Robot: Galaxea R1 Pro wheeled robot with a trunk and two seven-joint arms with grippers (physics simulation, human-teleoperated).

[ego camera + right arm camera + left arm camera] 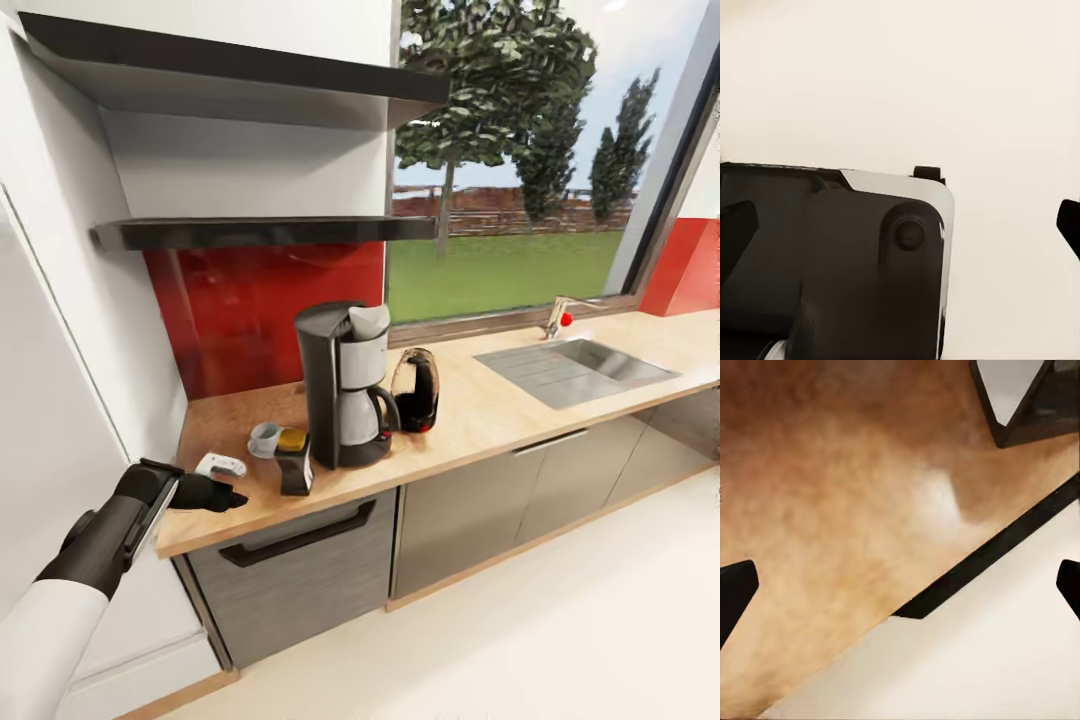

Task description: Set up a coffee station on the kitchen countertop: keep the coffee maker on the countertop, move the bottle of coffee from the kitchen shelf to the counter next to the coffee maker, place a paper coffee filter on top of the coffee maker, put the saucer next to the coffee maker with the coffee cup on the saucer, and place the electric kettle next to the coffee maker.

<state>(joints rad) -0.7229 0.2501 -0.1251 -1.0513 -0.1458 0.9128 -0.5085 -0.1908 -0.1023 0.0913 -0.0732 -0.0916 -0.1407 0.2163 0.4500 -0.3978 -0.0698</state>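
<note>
White saucer (262, 449) mostly hidden under coffee cup (265, 437); left end effector (222, 496) nearby.

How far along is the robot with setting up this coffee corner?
Nearly finished, it seems. The coffee maker has a white filter on top, the kettle on one side, the coffee bottle and the cup on its saucer on the other. The left gripper, open, holds nothing, so little looks left.

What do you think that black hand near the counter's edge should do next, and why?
Probably pull the empty, open left gripper back from the countertop: the cup, coffee bottle and kettle already sit beside the coffee maker, with the filter on top.
</note>
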